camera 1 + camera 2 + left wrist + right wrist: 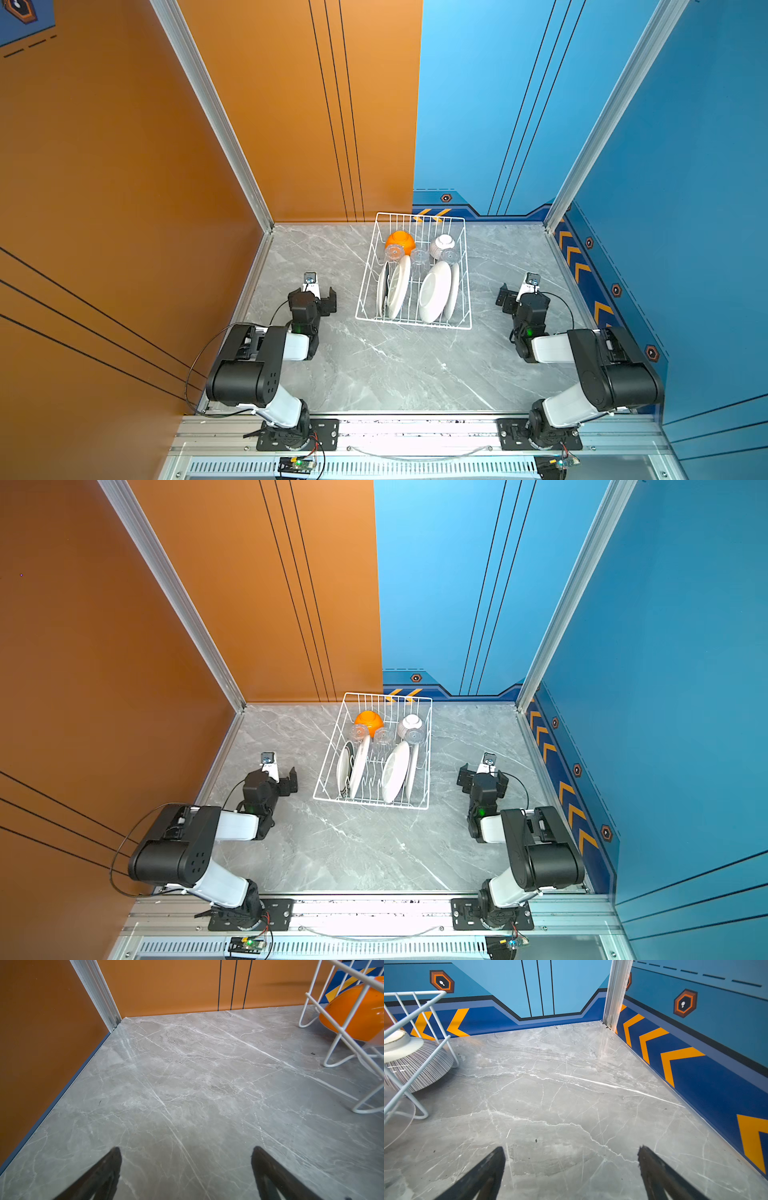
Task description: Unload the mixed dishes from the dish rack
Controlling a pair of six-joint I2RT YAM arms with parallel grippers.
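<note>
Plates (434,291) show only in both top views

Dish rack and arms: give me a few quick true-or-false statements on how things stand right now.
1. The orange bowl lies upside down inside the dish rack. True.
2. The left end effector grips a plate. False: it is open and empty, over the table beside the rack.
3. The plates stand on edge in the rack's near half. True.
4. The white ribbed bowl sits on the table outside the rack. False: it is inside, at the far right corner.
5. The right end effector is shut. False: it is open, holding nothing.
</note>
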